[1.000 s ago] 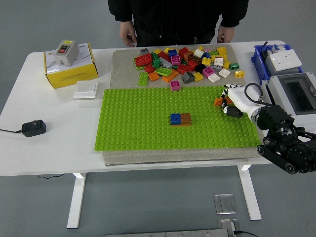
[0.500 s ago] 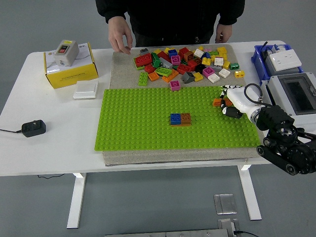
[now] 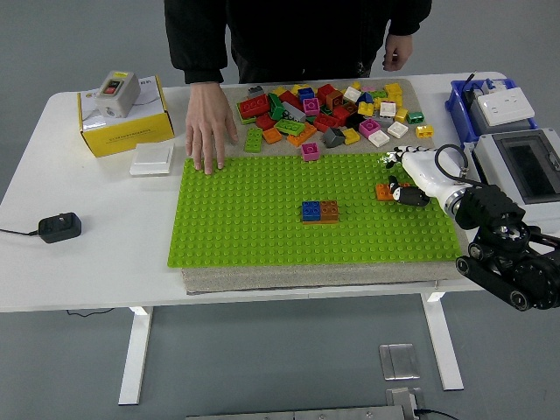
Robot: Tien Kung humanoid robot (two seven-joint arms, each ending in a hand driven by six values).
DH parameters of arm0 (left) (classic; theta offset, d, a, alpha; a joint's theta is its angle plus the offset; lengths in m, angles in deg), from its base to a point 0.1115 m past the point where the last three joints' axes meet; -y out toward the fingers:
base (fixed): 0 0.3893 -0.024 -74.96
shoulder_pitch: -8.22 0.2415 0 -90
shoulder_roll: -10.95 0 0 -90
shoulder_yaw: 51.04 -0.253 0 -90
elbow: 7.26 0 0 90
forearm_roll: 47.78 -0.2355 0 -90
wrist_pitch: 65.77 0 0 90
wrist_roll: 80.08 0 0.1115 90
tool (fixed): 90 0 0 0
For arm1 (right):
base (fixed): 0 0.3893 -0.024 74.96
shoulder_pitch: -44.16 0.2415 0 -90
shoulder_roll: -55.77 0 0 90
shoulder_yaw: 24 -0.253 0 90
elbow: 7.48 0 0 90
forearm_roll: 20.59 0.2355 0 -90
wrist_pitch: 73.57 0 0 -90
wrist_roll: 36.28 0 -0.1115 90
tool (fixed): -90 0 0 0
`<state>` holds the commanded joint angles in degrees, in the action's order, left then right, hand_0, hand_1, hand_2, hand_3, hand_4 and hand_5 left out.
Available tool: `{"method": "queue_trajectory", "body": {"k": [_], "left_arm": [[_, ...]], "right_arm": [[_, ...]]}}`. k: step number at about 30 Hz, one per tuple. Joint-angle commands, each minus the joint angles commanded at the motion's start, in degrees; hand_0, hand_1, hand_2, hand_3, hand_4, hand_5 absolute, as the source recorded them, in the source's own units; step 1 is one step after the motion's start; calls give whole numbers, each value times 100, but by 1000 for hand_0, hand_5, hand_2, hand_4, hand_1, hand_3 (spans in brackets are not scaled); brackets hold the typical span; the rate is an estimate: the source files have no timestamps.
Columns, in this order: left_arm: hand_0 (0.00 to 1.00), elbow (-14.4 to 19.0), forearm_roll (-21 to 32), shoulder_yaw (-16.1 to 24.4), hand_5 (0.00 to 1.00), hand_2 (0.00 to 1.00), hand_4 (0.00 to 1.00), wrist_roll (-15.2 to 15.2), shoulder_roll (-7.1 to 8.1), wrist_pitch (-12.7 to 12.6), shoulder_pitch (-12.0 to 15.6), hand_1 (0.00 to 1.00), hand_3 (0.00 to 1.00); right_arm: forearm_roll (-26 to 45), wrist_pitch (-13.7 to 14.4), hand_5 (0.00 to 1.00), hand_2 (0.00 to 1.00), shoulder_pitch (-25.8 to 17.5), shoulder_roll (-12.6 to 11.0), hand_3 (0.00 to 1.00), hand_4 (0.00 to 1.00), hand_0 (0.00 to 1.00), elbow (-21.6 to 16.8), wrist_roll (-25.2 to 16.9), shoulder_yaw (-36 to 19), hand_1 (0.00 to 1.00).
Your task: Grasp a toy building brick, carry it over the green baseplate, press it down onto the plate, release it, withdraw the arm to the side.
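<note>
Where bricks lie, white table [image 3: 87,254]

Your orange brick [image 3: 385,191] sits at the right end of the green baseplate [image 3: 262,227], which lies flat on a grey mat. A blue and brown pair [image 3: 319,211] stands mid-plate, and loose bricks [image 3: 328,109] are heaped just behind.

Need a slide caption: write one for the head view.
Right hand is open beside an orange brick on the green baseplate; a person's hand steadies its corner.
</note>
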<state>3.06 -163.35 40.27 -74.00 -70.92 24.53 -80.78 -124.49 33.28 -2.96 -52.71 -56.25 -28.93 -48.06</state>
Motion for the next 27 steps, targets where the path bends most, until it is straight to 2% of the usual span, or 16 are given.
{"method": "queue_trajectory", "body": {"k": [13,14,19,20,27], "left_arm": [[635,0,-25,18,577,577,465,-1,-7,0,6,605,705],[635,0,-23,15,577,577,464,-1,-8,-1,6,604,704],[635,0,-8,-5,577,577,464,-7,-8,-7,2,604,704],[635,0,-12,-1,576,577,461,-8,-9,-7,2,605,703],[635,0,-58,46,576,576,459,-6,-13,-8,0,605,701]], "right_arm": [[-217,-187,428,979,-137,-188,825,452,807,-348,249,80,931],[-251,-198,453,998,-149,-191,836,555,823,-367,271,91,947],[-379,-229,453,998,-182,-212,836,555,823,-450,337,104,947],[-397,-233,453,998,-187,-216,835,624,833,-458,344,101,960],[-442,-251,443,998,-212,-249,836,644,842,-491,370,106,966]]}}
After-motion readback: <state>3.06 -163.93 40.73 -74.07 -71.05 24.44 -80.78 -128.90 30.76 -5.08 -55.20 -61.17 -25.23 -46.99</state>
